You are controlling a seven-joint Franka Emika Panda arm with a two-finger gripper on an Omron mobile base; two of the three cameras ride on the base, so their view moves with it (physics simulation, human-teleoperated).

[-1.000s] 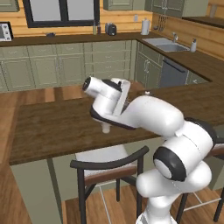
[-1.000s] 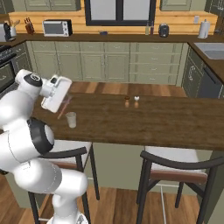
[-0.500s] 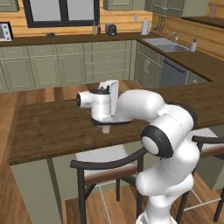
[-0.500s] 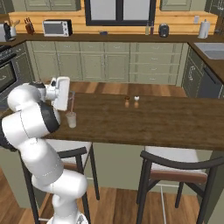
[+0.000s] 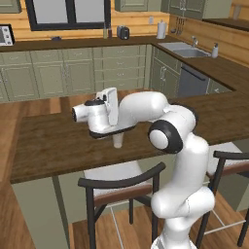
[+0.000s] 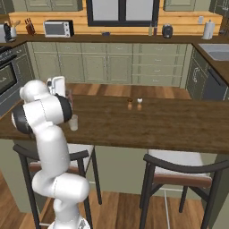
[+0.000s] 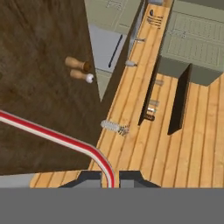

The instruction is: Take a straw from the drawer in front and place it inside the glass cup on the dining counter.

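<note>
We see the fingers (image 7: pixel 111 179) clamped tight on the straw (image 7: pixel 57 136) (red with a pale stripe), above the dark surface (image 7: pixel 39 87).

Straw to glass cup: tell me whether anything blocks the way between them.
Nothing visible does. The straw is pinched between the shut fingers of the gripper. The glass cup stands just under the hand on the dining counter. The two small shakers stand well off to the side.

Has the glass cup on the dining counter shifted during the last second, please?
No. The glass cup stands at the same spot near the dining counter front edge.
</note>
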